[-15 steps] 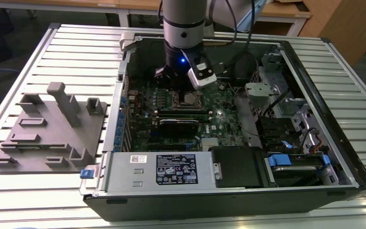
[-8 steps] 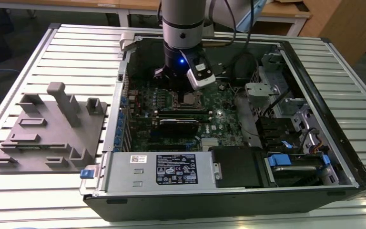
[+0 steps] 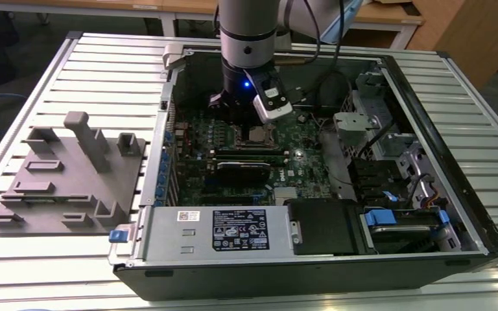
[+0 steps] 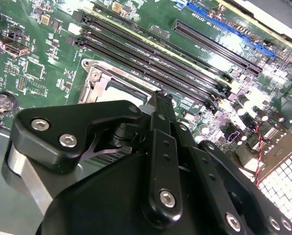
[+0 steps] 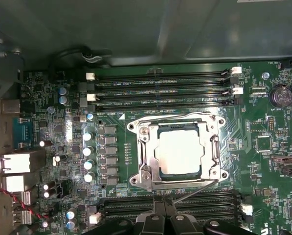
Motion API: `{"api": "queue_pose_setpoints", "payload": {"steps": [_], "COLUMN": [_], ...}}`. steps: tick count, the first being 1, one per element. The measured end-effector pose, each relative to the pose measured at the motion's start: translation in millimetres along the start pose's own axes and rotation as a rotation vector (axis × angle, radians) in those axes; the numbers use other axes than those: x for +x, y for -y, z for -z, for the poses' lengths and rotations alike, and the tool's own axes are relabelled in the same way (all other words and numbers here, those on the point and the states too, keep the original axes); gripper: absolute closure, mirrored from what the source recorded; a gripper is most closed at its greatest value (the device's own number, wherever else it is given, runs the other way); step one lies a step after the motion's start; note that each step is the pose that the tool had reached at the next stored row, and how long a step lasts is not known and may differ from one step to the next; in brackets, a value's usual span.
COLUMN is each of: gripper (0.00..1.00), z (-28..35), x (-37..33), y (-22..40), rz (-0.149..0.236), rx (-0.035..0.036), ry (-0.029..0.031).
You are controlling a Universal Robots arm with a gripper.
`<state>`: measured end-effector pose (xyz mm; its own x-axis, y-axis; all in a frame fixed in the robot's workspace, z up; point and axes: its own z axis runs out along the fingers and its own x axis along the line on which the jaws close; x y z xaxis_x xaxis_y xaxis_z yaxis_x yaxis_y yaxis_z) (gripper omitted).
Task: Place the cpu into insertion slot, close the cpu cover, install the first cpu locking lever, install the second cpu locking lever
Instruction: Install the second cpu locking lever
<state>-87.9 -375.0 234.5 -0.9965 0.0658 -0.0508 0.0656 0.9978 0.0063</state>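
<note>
Starting at the exterior view's left: a grey fixture block [image 3: 67,172] resting on the slatted worktop [image 3: 24,259], well apart from the work. Next along, an open computer case [image 3: 318,272] lying on its side, green board [image 3: 231,168] exposed inside. Over the board's middle, the arm reaching straight down, with the insertion slot [image 3: 256,135] just beneath it. Further to the exterior view's right, drive cages and cables [image 3: 388,162], not involved.

In the first wrist view, the cpu [image 5: 179,152] sitting flat in the slot, silver top showing through the window of the cpu cover [image 5: 149,161], which lies down over it. Seems seated square, with no corner riding up. A thin locking lever [image 5: 194,191] running slantwise from the socket's corner toward the tool [image 5: 164,213], apparently not yet tucked under its catch. Tool fingers [image 4: 160,100] drawn together into one narrow tip, clamped on nothing visible, and poised at or just beside the lever's free end; hard to say whether touching.

Judging the step in hand as latching a lever. To do it well:
- press on the lever's end, not on the cover or chip
- push down and sideways together, so the rod slips under its hook
- stay clear of the memory slots [image 5: 160,83] and the small capacitors [image 5: 89,156] beside the socket
- ease off if the cover lifts or shifts
</note>
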Motion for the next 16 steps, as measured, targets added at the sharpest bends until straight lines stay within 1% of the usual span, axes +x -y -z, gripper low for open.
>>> {"api": "queue_pose_setpoints", "payload": {"steps": [11, 13, 16], "gripper": [0.9, 0.9, 0.9], "z": [-0.7, -1.8, -2.3], "x": [1.3, 3.9, 4.2], "y": [2.3, 3.4, 3.5], "rz": [0.0, 0.0, 0.0], "rx": [0.0, 0.0, 0.0], "ry": [0.0001, 0.0001, 0.0]}}
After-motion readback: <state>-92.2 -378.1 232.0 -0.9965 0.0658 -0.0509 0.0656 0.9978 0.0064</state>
